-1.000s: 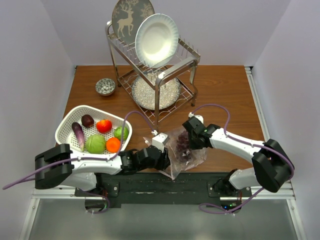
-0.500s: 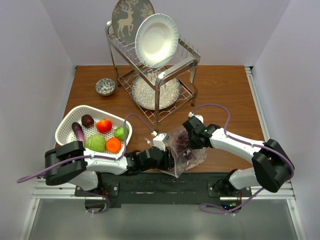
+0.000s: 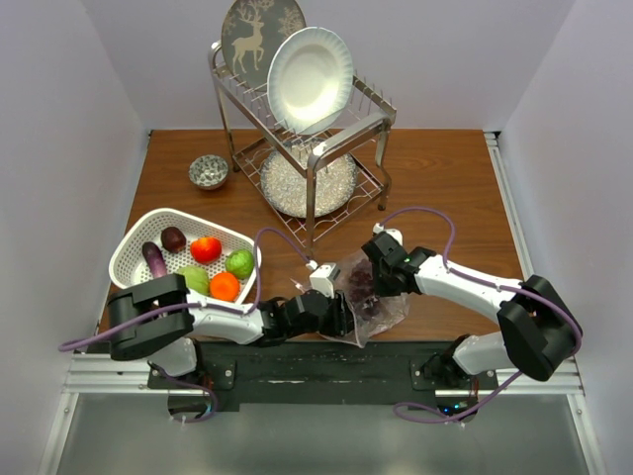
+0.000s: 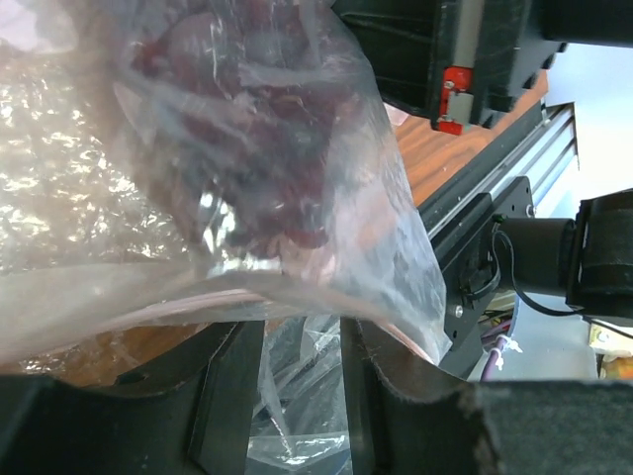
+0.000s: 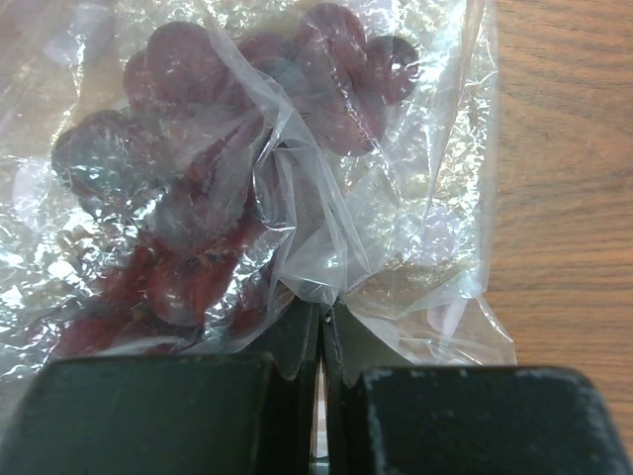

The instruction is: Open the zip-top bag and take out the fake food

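The clear crinkly zip-top bag (image 3: pixel 381 305) lies near the table's front edge with dark purple grapes (image 3: pixel 360 287) inside. My right gripper (image 3: pixel 372 279) is shut on a pinch of the bag's film (image 5: pixel 315 282), with the grapes (image 5: pixel 193 242) just beyond its tips. My left gripper (image 3: pixel 342 315) is at the bag's left end. Its jaws stand apart, loose film hangs between the fingers (image 4: pixel 233 388), and the bag (image 4: pixel 297 228) drapes over them. More fake food lies in the white basket (image 3: pixel 134 242): tomato (image 3: pixel 206 248), lime (image 3: pixel 239 263), orange (image 3: pixel 225 286), cabbage (image 3: pixel 195 280), eggplant (image 3: pixel 153 259).
A metal dish rack (image 3: pixel 309 148) with a white plate (image 3: pixel 310 79) and a deer plate (image 3: pixel 259 30) stands behind the bag. A small patterned bowl (image 3: pixel 209 171) sits at the back left. The table's front rail (image 3: pixel 326 361) runs right below the bag.
My left arm has slid to the right and its gripper has pushed further in at the bag's left end. The right gripper has held its pinch in place.
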`<state>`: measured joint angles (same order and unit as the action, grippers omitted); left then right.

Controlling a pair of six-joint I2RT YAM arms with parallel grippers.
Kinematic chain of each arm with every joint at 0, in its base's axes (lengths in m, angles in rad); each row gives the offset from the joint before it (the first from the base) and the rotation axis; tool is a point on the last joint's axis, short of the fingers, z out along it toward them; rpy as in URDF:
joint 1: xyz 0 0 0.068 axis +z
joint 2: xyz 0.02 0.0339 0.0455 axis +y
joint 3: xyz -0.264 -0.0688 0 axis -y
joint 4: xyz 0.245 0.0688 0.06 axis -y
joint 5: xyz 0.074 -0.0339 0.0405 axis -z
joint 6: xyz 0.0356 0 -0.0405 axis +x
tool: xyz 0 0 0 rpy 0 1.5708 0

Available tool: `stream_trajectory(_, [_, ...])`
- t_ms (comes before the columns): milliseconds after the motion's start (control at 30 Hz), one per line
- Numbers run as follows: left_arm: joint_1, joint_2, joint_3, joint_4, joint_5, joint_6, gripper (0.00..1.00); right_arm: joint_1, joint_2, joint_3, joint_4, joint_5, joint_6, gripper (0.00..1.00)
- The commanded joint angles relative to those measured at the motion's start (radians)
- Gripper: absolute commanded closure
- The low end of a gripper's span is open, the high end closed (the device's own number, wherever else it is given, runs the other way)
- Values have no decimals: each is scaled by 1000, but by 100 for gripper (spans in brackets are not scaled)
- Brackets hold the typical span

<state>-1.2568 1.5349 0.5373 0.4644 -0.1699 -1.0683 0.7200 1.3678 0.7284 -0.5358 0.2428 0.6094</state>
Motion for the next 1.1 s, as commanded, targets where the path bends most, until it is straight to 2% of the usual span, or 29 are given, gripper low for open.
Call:
stream_trajectory(0, [5,31,43,71,-3,-22,59,2,-16,-11,22,-17,0,100])
stream_trajectory(233, [5,62,59,76,-23,-25,64,2,-15,-12,25,-20,1,100])
stream_trajectory(767, [5,76,112,-47,-201,67,69,4,-24,-27,30,-17,-2,100])
stream_trajectory(867, [5,74,119,-66,-224,77,75,4,-21,-27,31,-13,-3,100])
stream_trajectory(933, [5,68,124,-84,-229,83,84,4,-19,-26,25,-2,1,100])
stream_trajectory(1067, [5,39,115,-112,-240,94,94,2,-26,-23,2,45,15,100])
